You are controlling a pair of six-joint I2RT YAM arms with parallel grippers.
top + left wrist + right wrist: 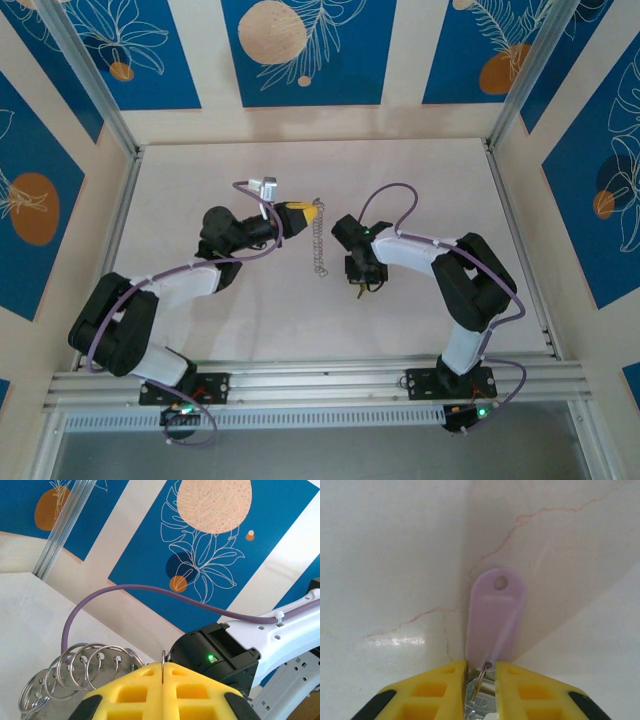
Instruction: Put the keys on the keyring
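The keyring (319,240) is a string of thin silvery loops stretching over the table from my left gripper (312,212) toward the near side. In the left wrist view, that gripper (163,667) has its yellow fingers shut on one thin wire of the keyring, whose other coils (85,670) fan out to the left. My right gripper (360,288) points down at the table, just right of the ring's near end. Its yellow fingers (447,680) stand part open around the keys (481,700), a silver blade with a small wire loop. The lilac plastic head (495,615) lies flat on the table beyond the fingertips.
The pale tabletop (420,180) is fenced by aluminium rails (520,220) and blue-patterned walls. My right arm's black wrist (215,652) with a green light sits just past the left fingertips. A purple cable (125,587) arcs above the ring.
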